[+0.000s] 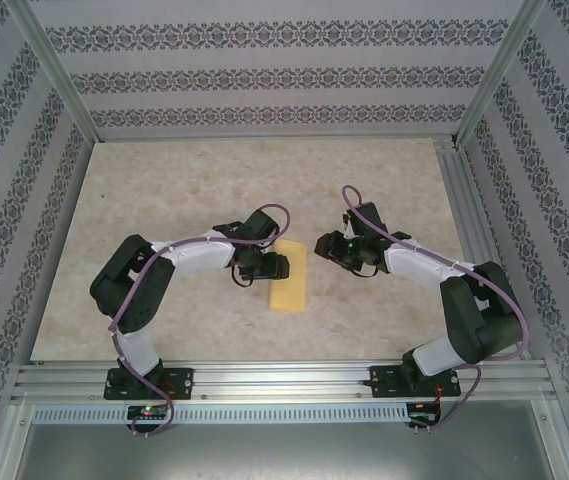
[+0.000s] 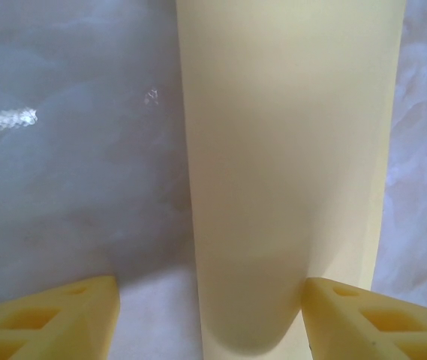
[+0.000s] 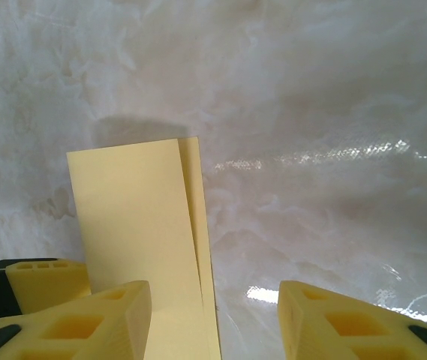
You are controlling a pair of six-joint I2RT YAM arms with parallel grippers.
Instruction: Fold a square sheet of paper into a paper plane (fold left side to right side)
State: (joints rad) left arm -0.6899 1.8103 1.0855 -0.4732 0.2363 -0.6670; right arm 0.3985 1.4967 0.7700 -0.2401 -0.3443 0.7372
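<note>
The square sheet of paper (image 1: 288,280) lies on the table doubled over into a narrow yellow rectangle. In the right wrist view the sheet (image 3: 134,225) shows its top layer stopping a little short of the lower layer's right edge. My left gripper (image 1: 269,265) is at the strip's left side, open. In the left wrist view the left gripper (image 2: 209,326) straddles the paper (image 2: 288,150), with its right finger (image 2: 363,315) over it. My right gripper (image 1: 329,250) hovers just right of the sheet, open. That right gripper (image 3: 217,322) has nothing between its fingers. A paper plane is out of view.
The pale marbled tabletop (image 1: 214,180) stretches around the paper. Metal frame rails (image 1: 284,380) run along the near edge and up the sides, with patterned walls behind. A finger of the left gripper (image 3: 44,281) shows at the left of the right wrist view.
</note>
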